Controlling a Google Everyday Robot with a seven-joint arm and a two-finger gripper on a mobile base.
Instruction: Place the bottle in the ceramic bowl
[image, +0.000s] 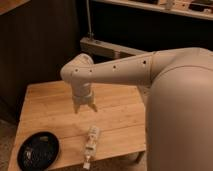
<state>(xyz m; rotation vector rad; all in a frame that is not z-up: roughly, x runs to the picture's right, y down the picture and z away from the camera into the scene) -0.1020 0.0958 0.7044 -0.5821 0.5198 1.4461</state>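
Bottle (91, 145): small, slim, clear plastic with a pale whitish label round its middle. It lies on its side on the counter (45, 102), close to the front edge and somewhat right of that edge's middle. Its long axis runs nearly front to back, narrow end toward the front edge. Nothing touches it.

Ceramic bowl (38, 151): shallow, round, black and dish-like, with a glossy rim catching a little light and a faintly speckled dark inside. It sits at the front left corner of the counter, well apart from the bottle.

Counter: light wood in long planks with visible seams, matte, with squared edges.

Pincer (85, 110): hangs pointing down over the middle of the counter, behind the bottle and above it, not touching. Its two short pale fingers stand spread apart with nothing between them.

Arm (125, 72): smooth off-white shell, rounded at the joints, with a row of small dark dots along the forearm. It reaches in from the right.
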